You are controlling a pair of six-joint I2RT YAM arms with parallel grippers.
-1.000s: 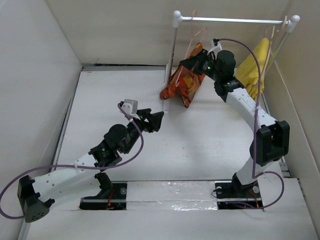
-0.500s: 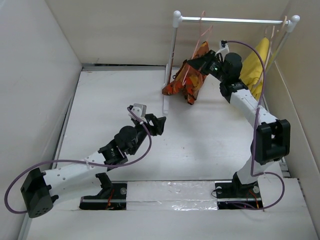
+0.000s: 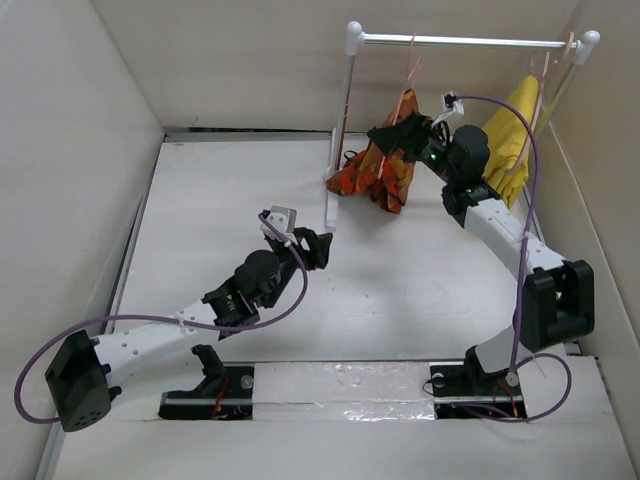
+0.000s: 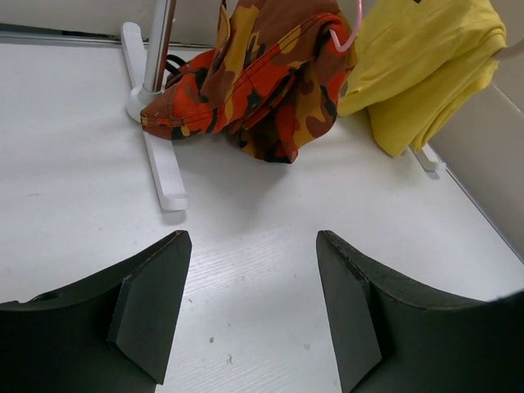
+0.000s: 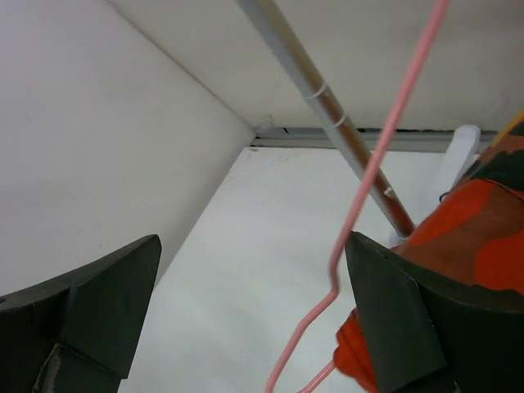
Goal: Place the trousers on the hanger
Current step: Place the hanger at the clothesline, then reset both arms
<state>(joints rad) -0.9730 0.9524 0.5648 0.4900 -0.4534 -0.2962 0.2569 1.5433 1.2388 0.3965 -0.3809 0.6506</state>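
The right hand (image 5: 250, 307) stood spread wide, pinching nothing; the pink wire hanger (image 5: 390, 131) passed free between its fingers (image 5: 393, 319); the camouflage trousers (image 4: 262, 74) hung on it under the rail (image 3: 460, 41), their ends touching the table (image 4: 246, 237); the left hand (image 4: 254, 303) hovered spread, empty. The hanging seemed almost done; next the right hand should withdraw without catching the wire.

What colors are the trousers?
The trousers are orange, red, black and brown camouflage, clearest in the left wrist view.
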